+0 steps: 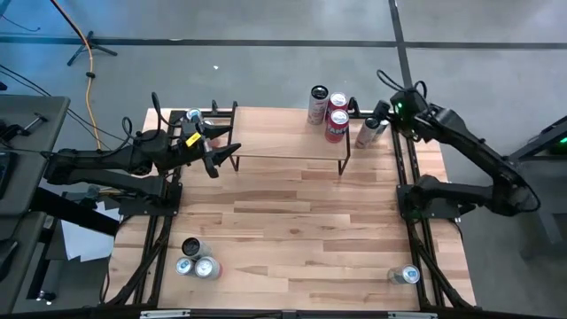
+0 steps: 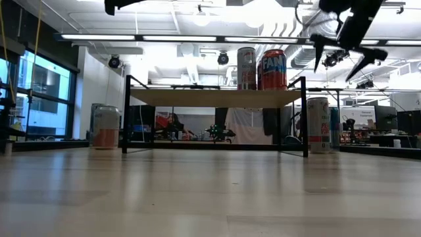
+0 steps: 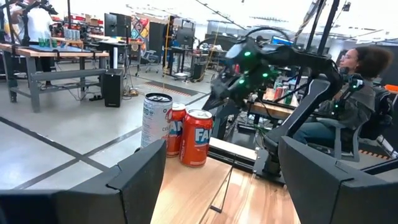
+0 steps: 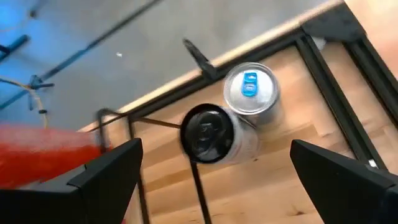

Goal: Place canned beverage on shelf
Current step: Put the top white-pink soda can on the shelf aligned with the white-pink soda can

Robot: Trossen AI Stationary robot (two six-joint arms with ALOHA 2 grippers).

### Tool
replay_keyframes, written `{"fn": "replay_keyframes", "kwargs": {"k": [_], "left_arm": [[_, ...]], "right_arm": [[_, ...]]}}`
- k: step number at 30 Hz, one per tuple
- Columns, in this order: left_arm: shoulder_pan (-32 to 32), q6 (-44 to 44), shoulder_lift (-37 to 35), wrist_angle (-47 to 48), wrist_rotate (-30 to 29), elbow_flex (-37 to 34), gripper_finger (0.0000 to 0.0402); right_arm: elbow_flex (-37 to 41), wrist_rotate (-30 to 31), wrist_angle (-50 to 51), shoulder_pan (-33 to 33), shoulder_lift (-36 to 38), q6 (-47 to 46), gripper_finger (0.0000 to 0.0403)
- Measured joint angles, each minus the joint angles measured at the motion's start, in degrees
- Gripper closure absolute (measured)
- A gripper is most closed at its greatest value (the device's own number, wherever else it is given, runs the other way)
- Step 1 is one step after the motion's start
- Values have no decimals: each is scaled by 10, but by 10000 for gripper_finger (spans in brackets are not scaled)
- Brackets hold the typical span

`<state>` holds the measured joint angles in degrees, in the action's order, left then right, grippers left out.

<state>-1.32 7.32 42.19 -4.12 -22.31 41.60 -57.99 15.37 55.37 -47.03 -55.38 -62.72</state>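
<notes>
3 silver cans [image 1: 197, 265] stand at the table's near-left corner, 1 [image 1: 404, 276] near-right. The wood-topped, black-legged shelf [image 1: 283, 146] carries 2 red cans [image 1: 337, 122] and 1 white. The right gripper [image 1: 386, 113], spread wide and empty, hovers above a silver blue-tabbed can [image 4: 250, 93] beside the shelf. The left gripper [image 1: 211, 151], parted and empty, waits at the shelf's other end. Judgement: rigid, smooth, dentable; grip mid-wall.

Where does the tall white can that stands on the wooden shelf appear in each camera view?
High view: the tall white aluminium can is near the top, right of centre, at the far edge of the light wood shelf.
Low view: upper centre, on the shelf top.
Left wrist view: left of centre.
Right wrist view: not seen in it.
Shared landmark: the red can standing right beside it.
</notes>
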Motion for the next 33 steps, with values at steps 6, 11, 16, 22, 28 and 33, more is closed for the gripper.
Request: {"fn": "replay_keyframes", "kwargs": {"k": [6,11,16,22,28,33], "left_arm": [[0,0,0,0,0,0,131],[0,0,0,0,0,0,131],[0,0,0,0,0,0,131],[0,0,0,0,0,0,131],[0,0,0,0,0,0,131],[0,0,0,0,0,0,131]], "right_arm": [[6,-119,-56,-55,-74,16,9],[-25,-136,-28,-81,-132,41,9],[-54,-135,-2,-90,-170,52,9],[-59,-137,13,-90,-207,47,9],[-59,-137,17,-89,-234,47,9],[-59,-136,13,-89,-243,47,23]]}}
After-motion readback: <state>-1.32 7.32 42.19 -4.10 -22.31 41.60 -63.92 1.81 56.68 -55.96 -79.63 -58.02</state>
